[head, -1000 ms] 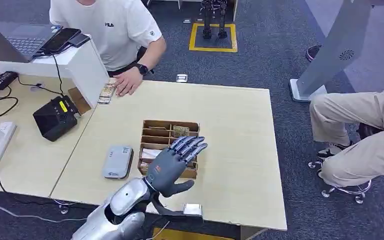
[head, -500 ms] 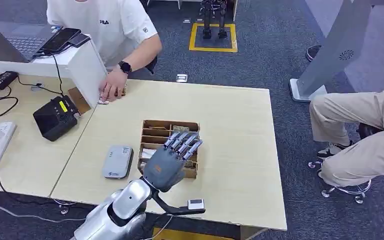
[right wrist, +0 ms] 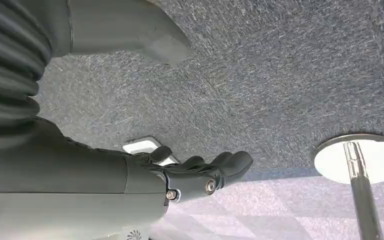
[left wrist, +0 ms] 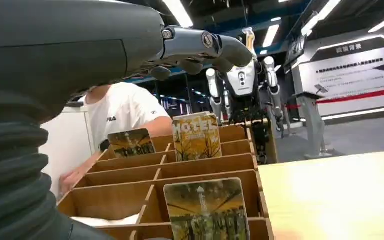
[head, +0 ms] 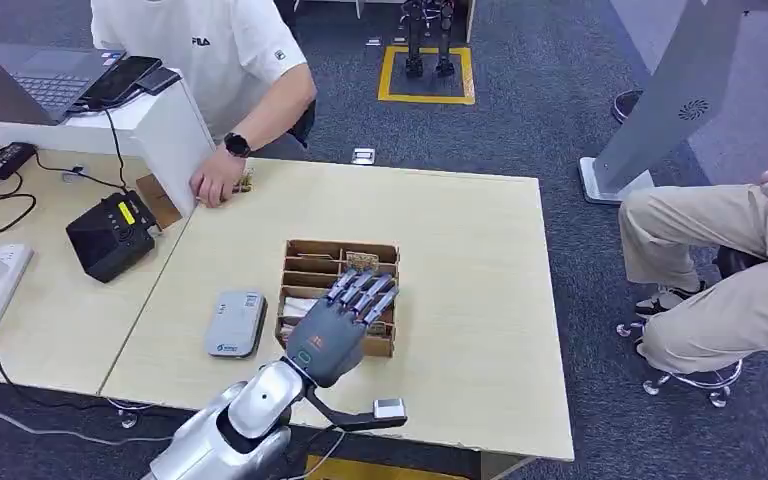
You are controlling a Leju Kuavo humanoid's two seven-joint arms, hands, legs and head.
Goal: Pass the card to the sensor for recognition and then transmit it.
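Note:
A wooden card box (head: pixel 341 247) with several slots stands mid-table. My left hand (head: pixel 331 338) hovers over its near half, palm down, fingers straight and apart, holding nothing. In the left wrist view the fingers (left wrist: pixel 200 44) reach above the box (left wrist: pixel 206 165), where picture cards stand upright: one in the nearest slot (left wrist: pixel 206 209), one further back (left wrist: pixel 196 136), a third (left wrist: pixel 130 142) beside it. The grey card sensor (head: pixel 235 322) lies flat on the table just left of the box. My right hand (right wrist: pixel 196 176) hangs over the carpet, fingers loosely bent, holding nothing.
A person in a white shirt sits at the far side, one hand (head: pixel 214 186) on a small card stack at the table's far left edge. A black device (head: pixel 110 235) and cables sit on the left desk. Another person's legs (head: pixel 720 270) are at the right.
My left hand has sunk lower over the box and pulled back a little, its fingers closer together. The person's hand has slid left along the far edge.

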